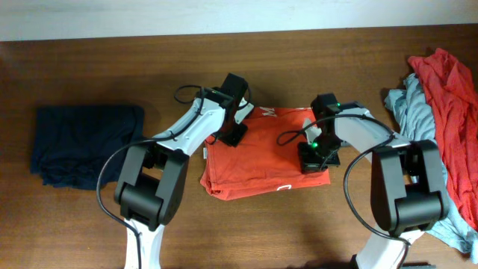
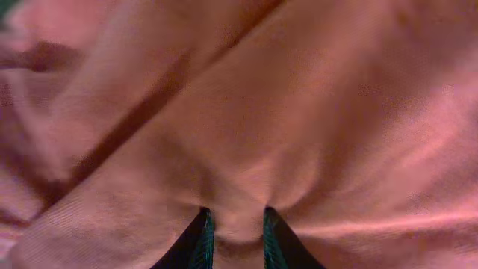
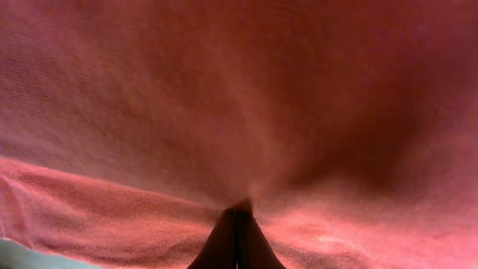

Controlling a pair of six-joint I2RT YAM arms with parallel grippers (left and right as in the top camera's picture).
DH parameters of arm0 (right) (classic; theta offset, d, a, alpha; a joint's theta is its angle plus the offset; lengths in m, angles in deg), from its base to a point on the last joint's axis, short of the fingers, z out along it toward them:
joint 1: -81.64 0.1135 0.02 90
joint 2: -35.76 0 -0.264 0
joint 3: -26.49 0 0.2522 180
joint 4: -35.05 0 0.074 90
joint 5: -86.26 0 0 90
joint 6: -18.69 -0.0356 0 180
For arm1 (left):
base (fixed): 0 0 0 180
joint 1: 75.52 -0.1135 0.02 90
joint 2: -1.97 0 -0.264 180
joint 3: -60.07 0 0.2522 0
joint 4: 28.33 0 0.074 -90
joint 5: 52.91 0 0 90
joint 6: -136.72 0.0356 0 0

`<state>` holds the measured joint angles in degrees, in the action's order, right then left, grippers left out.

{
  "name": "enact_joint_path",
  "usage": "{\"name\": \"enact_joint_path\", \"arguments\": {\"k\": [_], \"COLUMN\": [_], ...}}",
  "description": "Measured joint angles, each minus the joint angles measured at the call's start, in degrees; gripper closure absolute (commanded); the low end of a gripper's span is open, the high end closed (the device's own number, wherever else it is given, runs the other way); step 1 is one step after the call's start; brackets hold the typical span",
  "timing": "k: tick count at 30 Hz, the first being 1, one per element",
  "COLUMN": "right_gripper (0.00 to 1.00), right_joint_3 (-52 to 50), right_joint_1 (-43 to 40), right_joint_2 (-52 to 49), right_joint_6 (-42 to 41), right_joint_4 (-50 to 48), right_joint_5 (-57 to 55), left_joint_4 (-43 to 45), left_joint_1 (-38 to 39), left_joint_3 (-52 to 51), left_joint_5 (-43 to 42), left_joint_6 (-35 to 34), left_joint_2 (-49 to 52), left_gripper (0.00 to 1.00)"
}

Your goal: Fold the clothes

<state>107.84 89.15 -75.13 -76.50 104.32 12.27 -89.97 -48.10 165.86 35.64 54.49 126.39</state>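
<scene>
Closest in, the left pincer (image 2: 237, 237) has its two dark fingers (image 2: 202, 240) drawn narrow, with a small ridge of soft orange-red T-shirt (image 2: 246, 134) cloth nipped between them. Creases fan out from that spot. The right pincer (image 3: 237, 228) is closed all the way, its fingers pressed together. The same orange-red fabric puckers in towards their tip, so it appears to hold a thin pinch of cloth.

From overhead, the orange-red T-shirt (image 1: 254, 161) lies as a partly folded, roughly square bundle in the middle of the dark brown wooden counter (image 1: 284, 232), between the two arms. The left pincer (image 1: 233, 134) is at its upper left corner and the right pincer (image 1: 314, 161) at its right edge, both down on the cloth. Bits of white print show at the top edge and near the lower right corner, too cut off to read.

Farther out on the left, well apart from the bundle, a folded navy T-shirt (image 1: 82, 142) lies flat. At the far right edge a crumpled red T-shirt (image 1: 448, 97) is heaped over a rumpled grey-blue T-shirt (image 1: 407, 112).
</scene>
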Motion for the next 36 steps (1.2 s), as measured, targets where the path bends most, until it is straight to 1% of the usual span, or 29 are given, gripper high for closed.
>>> {"name": "enact_joint_path", "arguments": {"k": [6,12,14,15,16,19,21,24,26,31,34,36], "right_gripper": [0.96,0.95,0.87,0.85,0.81,0.73,0.62,0.55,0.52,0.5,0.41,0.37], "right_joint_3": [-0.4,-0.9,-0.9,-0.9,-0.9,-0.9,-0.5,1.2,2.9,6.9,8.5,9.3], "right_joint_1": [-0.8,-1.7,-1.7,-1.9,-1.9,-2.1,-2.1,-2.2,-2.6,-5.3,-7.5,-9.2], "right_joint_2": [0.4,0.4,0.4,0.4,0.4,0.9,2.4,6.6,10.2,18.4,22.6,25.3], "right_joint_6": [-3.9,-5.1,-4.6,-3.9,-2.9,0.8,3.0,5.0,5.7,6.5,6.9,7.1], "right_joint_4": [3.3,5.2,5.4,5.5,5.5,5.4,5.5,5.4,5.2,5.1,5.1,5.1], "right_joint_5": [-3.1,-4.8,-4.7,-4.5,-3.7,0.1,3.5,6.7,8.0,9.6,9.9,10.0], "left_joint_4": [1.5,1.0,-1.4,-2.7,-4.3,-10.2,-16.3,-23.8,-29.0,-41.9,-47.1,-48.2], "left_joint_1": [-3.5,-8.3,-9.2,-9.4,-9.6,-9.7,-9.6,-9.6,-9.6,-9.6,-9.8,-10.1], "left_joint_3": [0.0,0.6,2.0,3.1,4.6,11.2,18.8,28.6,34.5,50.0,58.7,61.5], "left_joint_5": [2.5,4.2,4.9,5.1,5.3,5.7,5.9,6.0,6.2,8.5,9.6,10.4], "left_joint_6": [0.2,0.2,0.2,0.2,0.2,0.3,0.3,0.3,0.3,0.3,0.3,0.2], "left_joint_2": [0.0,0.7,0.9,1.1,1.3,1.7,1.7,1.7,1.7,1.7,0.6,-1.7], "left_gripper": [0.76,0.76,0.75,0.71,0.7,0.69,0.7,0.69,0.69,0.69,0.69,0.69]}}
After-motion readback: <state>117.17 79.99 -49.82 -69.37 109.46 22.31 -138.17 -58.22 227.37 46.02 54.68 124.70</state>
